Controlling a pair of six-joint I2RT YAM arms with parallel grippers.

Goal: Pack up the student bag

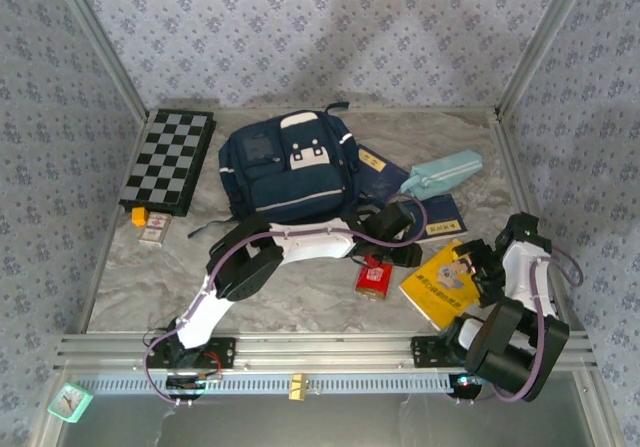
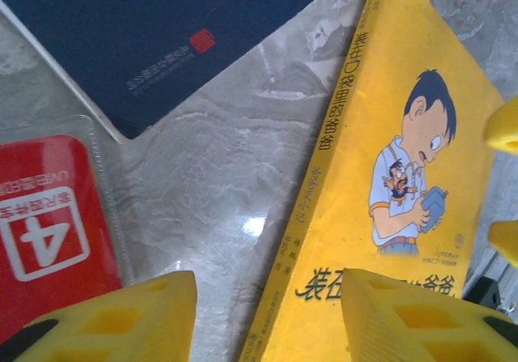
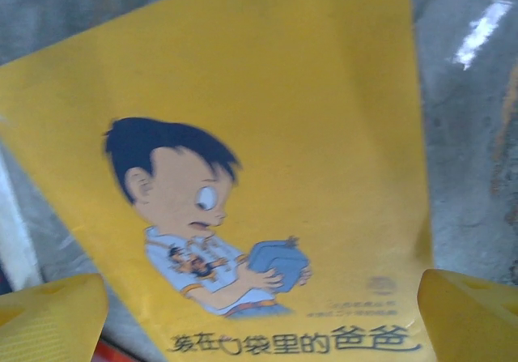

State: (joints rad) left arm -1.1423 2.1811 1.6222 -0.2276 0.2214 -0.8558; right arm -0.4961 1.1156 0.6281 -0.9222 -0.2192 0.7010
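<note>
Back centre of bench (image 1: 130, 277): student bag (image 1: 285, 172), lying flat. Front right: yellow book (image 1: 440, 282), right gripper (image 3: 259, 321) above, fingers wide apart, seemingly not touching. Beside it, red card pack (image 1: 372, 277); left gripper (image 2: 267, 330) fingers apart over the gap.

We saw bright, even light, glare on the marble table (image 2: 255, 226), and the yellow book (image 3: 324, 119) blurred close-up.

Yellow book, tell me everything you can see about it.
The yellow book is a thin glossy paperback with a cartoon boy holding a blue box and black Chinese title lettering. It lies flat, closed, cover up on the marble-look table, at its right near side, angled. The right hand hangs open above it.
</note>
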